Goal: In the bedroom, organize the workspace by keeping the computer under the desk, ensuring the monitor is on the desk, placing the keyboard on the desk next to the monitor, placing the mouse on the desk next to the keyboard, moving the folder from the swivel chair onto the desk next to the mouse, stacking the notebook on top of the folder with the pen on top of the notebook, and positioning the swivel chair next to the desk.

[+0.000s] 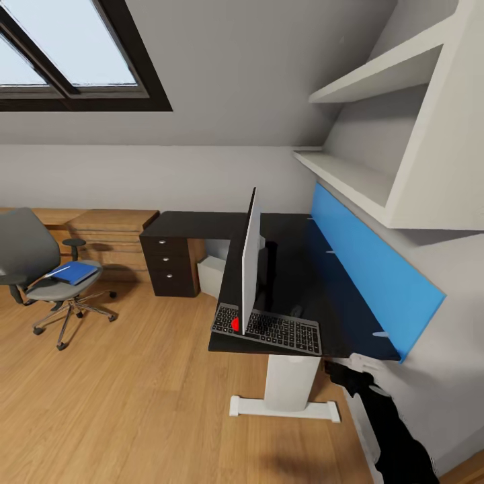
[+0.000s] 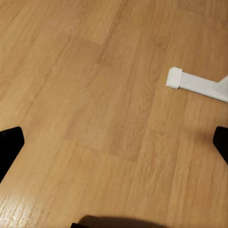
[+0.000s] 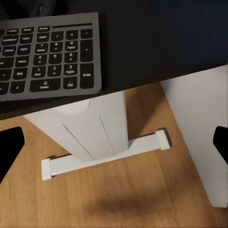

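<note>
- The keyboard (image 1: 267, 329) lies at the front edge of the black desk (image 1: 309, 282) surface, touching the monitor (image 1: 250, 259).
- The blue folder (image 1: 72, 272) rests on the swivel chair (image 1: 40, 269), well apart.
- Both sets of jaws are spread, empty.

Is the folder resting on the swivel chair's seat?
Touching: head view shows the folder lying flat on the swivel chair seat.

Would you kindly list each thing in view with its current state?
monitor: upright on the desk, edge-on to the head camera
keyboard: flat at the desk's near edge
folder: lying on the swivel chair seat
drawer unit: all drawers closed
left gripper: jaws open, over bare floor
right gripper: jaws open, empty
</note>
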You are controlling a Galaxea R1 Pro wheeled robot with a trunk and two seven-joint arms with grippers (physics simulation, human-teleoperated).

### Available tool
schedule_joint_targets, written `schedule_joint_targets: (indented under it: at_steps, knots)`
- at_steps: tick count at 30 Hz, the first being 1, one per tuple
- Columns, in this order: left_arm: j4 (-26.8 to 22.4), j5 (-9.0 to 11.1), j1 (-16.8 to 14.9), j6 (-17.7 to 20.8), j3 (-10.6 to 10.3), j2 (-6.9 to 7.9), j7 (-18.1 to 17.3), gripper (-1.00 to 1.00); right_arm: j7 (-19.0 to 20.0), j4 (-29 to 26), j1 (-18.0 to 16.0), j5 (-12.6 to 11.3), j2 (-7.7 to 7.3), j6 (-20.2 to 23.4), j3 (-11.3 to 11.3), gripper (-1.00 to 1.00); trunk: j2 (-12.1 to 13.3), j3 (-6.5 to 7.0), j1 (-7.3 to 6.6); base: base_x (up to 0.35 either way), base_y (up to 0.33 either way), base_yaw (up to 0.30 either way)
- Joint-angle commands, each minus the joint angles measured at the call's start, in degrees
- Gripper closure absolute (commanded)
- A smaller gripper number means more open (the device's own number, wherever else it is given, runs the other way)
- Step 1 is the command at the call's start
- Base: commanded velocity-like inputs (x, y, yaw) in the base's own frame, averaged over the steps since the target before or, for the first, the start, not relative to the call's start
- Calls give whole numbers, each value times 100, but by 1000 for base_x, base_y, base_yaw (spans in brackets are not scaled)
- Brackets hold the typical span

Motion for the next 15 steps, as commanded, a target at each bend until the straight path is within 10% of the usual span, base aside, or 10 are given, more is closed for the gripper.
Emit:
schedule_joint_targets:
  at_steps: [1,5,15]
  knots:
    - [3,53,-4,-17,-22,2,-3,-100,-25,-23,-4,-38,25,2,52,-100,-9,-10,2,0,0,0]
    - [3,57,-5,-15,-17,34,-2,-100,-69,15,-5,-28,109,-721,499,-100,-9,-10,2,31,2,0]
    - [3,53,-4,-18,-22,37,-10,-100,-143,167,-5,-39,155,-1438,577,-100,-9,-10,2,251,69,0]
